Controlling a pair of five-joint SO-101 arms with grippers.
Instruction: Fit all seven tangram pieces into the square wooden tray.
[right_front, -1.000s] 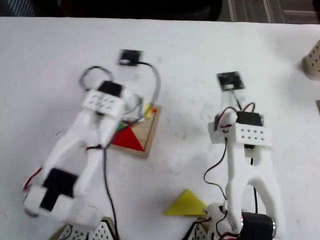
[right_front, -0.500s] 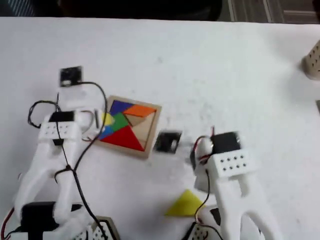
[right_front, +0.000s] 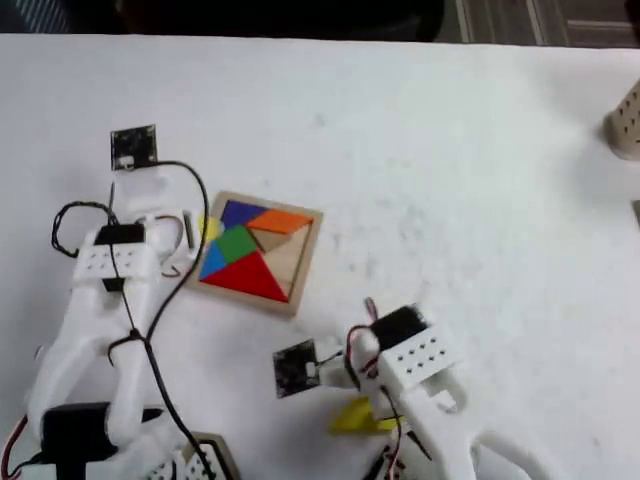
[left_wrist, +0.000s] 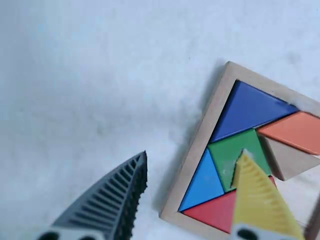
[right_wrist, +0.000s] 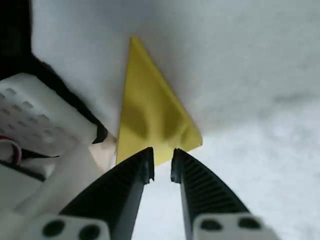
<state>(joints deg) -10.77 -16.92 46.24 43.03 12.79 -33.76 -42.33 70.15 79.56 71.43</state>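
Resting inside the wooden tray (right_front: 308, 262) are coloured pieces (right_front: 255, 278).

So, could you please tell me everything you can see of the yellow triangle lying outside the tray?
The yellow triangle is a flat, smooth piece of one colour, perhaps painted wood, with sharp corners. It lies flat on the white table, apart from the wooden tray. The right gripper hangs just over one edge, jaws a narrow gap apart; whether it touches the piece cannot be told.
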